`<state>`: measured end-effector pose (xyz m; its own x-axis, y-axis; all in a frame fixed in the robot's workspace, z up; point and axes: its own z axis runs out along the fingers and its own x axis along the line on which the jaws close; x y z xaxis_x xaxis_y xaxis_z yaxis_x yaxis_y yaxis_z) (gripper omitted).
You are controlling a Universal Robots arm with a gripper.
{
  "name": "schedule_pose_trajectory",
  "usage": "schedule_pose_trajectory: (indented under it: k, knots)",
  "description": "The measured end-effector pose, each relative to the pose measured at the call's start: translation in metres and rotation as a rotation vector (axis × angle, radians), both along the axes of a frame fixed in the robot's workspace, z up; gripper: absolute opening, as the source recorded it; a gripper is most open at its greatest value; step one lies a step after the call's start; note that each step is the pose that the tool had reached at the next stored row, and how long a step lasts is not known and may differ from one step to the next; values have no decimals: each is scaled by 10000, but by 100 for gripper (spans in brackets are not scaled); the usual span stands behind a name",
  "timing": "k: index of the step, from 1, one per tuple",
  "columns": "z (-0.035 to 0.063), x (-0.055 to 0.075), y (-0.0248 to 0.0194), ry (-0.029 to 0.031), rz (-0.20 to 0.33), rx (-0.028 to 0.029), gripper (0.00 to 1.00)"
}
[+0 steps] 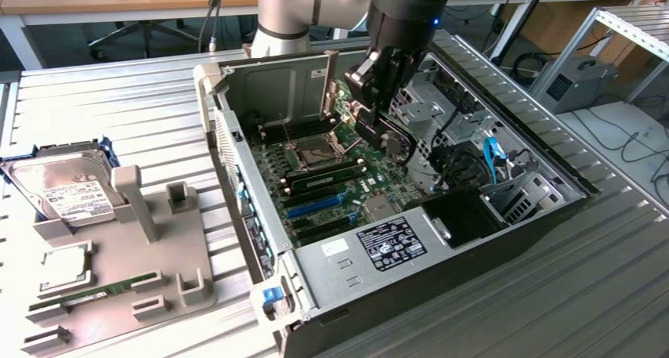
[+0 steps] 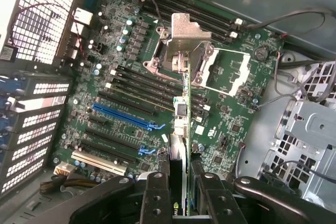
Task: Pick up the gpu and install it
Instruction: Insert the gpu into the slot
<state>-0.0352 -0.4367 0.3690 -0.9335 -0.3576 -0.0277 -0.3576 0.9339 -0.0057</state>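
Tool (image 2: pixel 182 196) pinches the gpu (image 2: pixel 181 129) on edge, both fingers (image 2: pixel 156 198) clamped on its faces. We see it hanging inside the open case (image 1: pixel 232 170), over the motherboard (image 2: pixel 231 77), close to the blue slots (image 2: pixel 126 115). Off to the exterior view's left, a hard drive (image 1: pixel 65 189) sits well apart.

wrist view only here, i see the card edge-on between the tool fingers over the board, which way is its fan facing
observer: The gpu, gripped by the tool, appears to have its black fan side turned toward the exterior view's right.
operator: whats on the parts tray
observer: A hard drive sits at the far end of the tray, on the exterior view's left of the case.
operator: any ram there
observer: Yes, a green RAM stick lies near the tray's front edge.
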Motion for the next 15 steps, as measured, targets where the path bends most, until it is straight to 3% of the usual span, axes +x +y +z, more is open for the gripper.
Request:
schedule_pose_trajectory:
  k: [15]
  knots:
    - [-2,0,0,0,202,1,26]
